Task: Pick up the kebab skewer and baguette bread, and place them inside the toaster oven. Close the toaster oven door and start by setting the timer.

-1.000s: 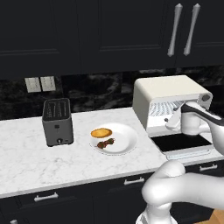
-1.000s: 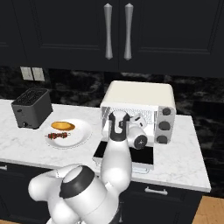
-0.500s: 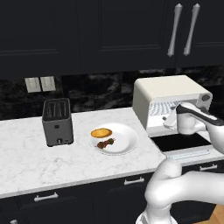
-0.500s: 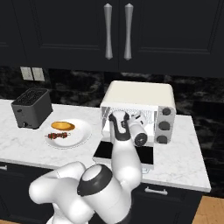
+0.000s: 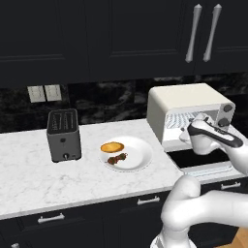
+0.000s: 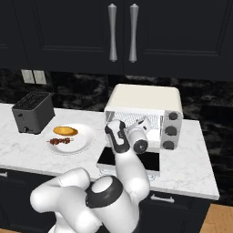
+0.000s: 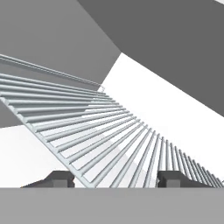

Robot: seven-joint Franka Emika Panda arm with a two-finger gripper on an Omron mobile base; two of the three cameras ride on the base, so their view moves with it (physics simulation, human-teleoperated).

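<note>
The cream-white toaster oven point(image 5: 186, 99) point(image 6: 143, 98) stands open, its dark glass door point(image 5: 203, 160) point(image 6: 152, 159) folded down flat in front. My gripper point(image 5: 188, 130) point(image 7: 116, 179) reaches into the oven mouth, open, its fingertips point(image 7: 59, 178) apart at the front edge of the wire rack point(image 7: 109, 131). Nothing is held. To the oven's left, the dark kebab skewer point(image 5: 116, 158) point(image 6: 60, 141) and the golden baguette bread point(image 5: 112, 147) point(image 6: 65, 131) lie side by side on a white plate point(image 5: 143, 155) point(image 6: 86, 136).
A dark grey slot toaster point(image 5: 63, 133) point(image 6: 32, 111) stands left of the plate on the marble counter point(image 5: 29, 179). Round knobs point(image 6: 171, 130) sit on the oven's right face. Dark cabinets hang above.
My hand has edged a little further toward the oven mouth, and the fingers have drawn somewhat closer together. Plate, skewer and bread have not moved.
</note>
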